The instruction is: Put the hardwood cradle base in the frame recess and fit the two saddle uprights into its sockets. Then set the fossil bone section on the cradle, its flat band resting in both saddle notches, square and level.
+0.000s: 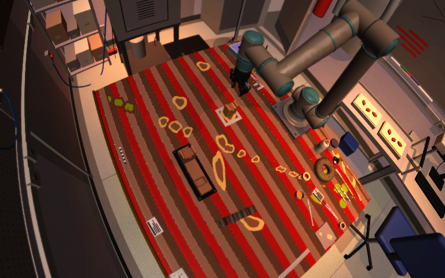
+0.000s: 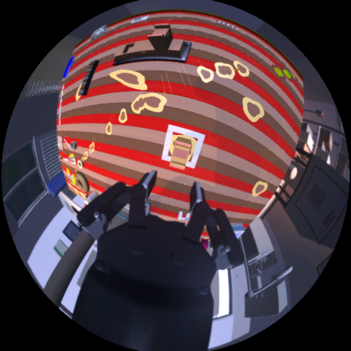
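My gripper (image 1: pixel 242 89) (image 2: pixel 173 190) hangs open and empty above the far part of the striped table, a little beyond a saddle upright (image 1: pixel 230 110) (image 2: pixel 181 152) that stands on a white square mat. The black frame (image 1: pixel 194 171) (image 2: pixel 152 54) lies near the table's middle with the hardwood cradle base (image 1: pixel 194 167) in its recess. One saddle upright (image 1: pixel 186 151) (image 2: pixel 160 37) stands at the base's far end, while the near socket (image 1: pixel 201 182) is an empty square. The dark ribbed fossil bone section (image 1: pixel 237 215) (image 2: pixel 88 76) lies flat toward the near edge.
Behind the table stand a grey cabinet (image 1: pixel 144 19) and shelves of boxes (image 1: pixel 72 36). The arm's base plate (image 1: pixel 295 114) sits at the right edge. A doughnut-shaped ring (image 1: pixel 324 168), a bottle (image 1: pixel 323 145), a blue box (image 1: pixel 348 143) and small tools crowd the right corner.
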